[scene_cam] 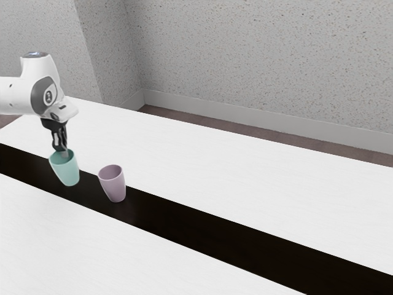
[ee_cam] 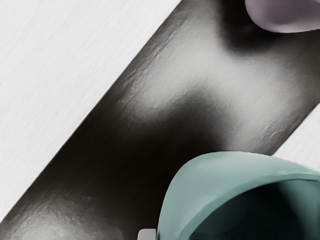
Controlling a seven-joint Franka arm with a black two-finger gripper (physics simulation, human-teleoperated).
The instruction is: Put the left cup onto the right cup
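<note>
Teal cup [ee_cam: 235, 190]: just under the tool, tilted, over the dark strip [scene_cam: 215, 236] of the tabletop [scene_cam: 258, 172].
Tool [scene_cam: 59, 146]: fingers pinched narrowly on that cup's rim wall.
Purple cup [scene_cam: 112, 182]: upright, just beside, toward the exterior view's right.
Path: nothing stands between them; the carry likely needs height first, then rightward travel.

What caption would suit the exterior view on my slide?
Franka gripper pinching the teal cup by its rim, beside the purple cup on the dark strip.
</note>
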